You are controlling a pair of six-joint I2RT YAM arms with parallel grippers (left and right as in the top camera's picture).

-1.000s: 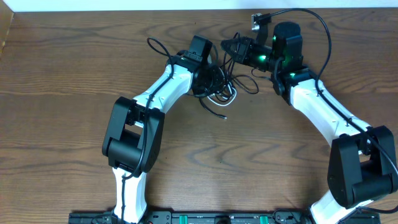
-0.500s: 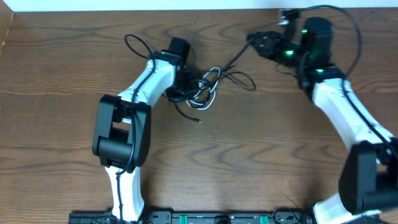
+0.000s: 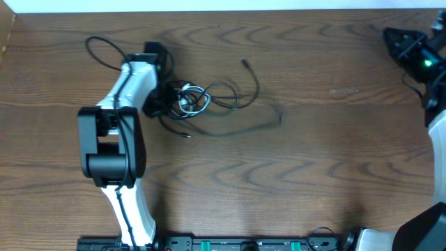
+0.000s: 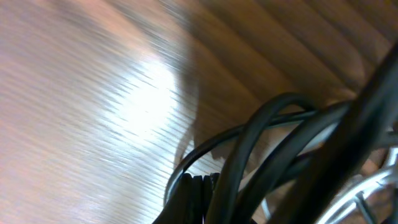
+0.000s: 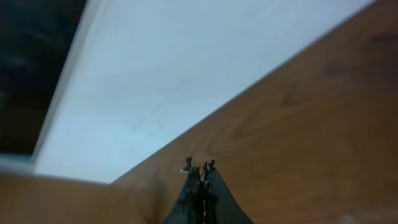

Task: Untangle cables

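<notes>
Along the near edge, bare worktop (image 3: pixel 279 181): open wood across the middle and right, ample room to move. Up the left side, left arm (image 3: pixel 111 150) folded and reaching toward the far left. At its tip, left fingers (image 3: pixel 157 104) pinched shut on the cables (image 3: pixel 174 104), sunk into the dark knot of black cord. Wound into that same knot, white cable (image 3: pixel 189 97), looped just right of the fingers. From the left wrist view, thick black strands crossing close in front of the lens, blurred, with wood behind.

Trailing right out of the knot, two loose black runs. One lying along the wood to a free end (image 3: pixel 280 120) near the centre. The other curving farther back to a small plug (image 3: pixel 245 63), flat on the wood and apart from everything else.

Beyond the left wrist, arm's own wire (image 3: pixel 104 50) looping toward the far left corner, short of the edge.

Well apart at the far right corner, right fingers (image 5: pixel 200 177) pressed together, empty, close to the far edge where wood meets the white wall (image 5: pixel 186 74). Between plug and right fingers, a broad bare stretch.
</notes>
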